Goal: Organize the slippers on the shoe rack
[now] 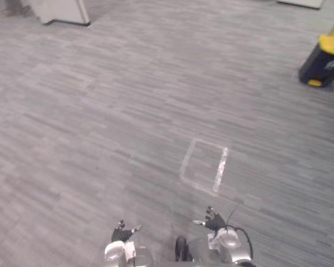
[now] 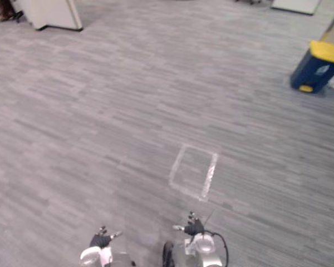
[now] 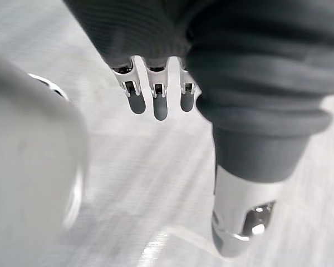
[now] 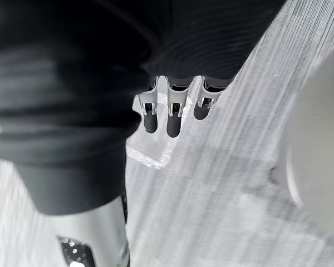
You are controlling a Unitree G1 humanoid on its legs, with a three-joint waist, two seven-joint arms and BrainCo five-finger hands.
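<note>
Floor (image 1: 100, 111): grey striped carpet, one continuous surface under everything
White cabinets (image 1: 61, 11): two; standing on the floor at the far left and the top right, well apart from both hands
Left hand (image 1: 121, 233): low in the head views, left of the right hand; its fingers (image 3: 160, 105) hang straight and relaxed in a row, thumb set apart; they grip nothing and hang clear of the floor
Taped rectangle (image 1: 220, 169): one; pale tape outline stuck flat on the floor, just ahead of the right hand
Right hand (image 1: 214, 221): low in the head views, near the taped rectangle; its fingers (image 4: 173, 122) are straight and loose, curled round nothing, above the carpet
Bin (image 1: 323, 60): one; dark blue with a yellow top, on the floor at the far right
Hands counted: two
</note>
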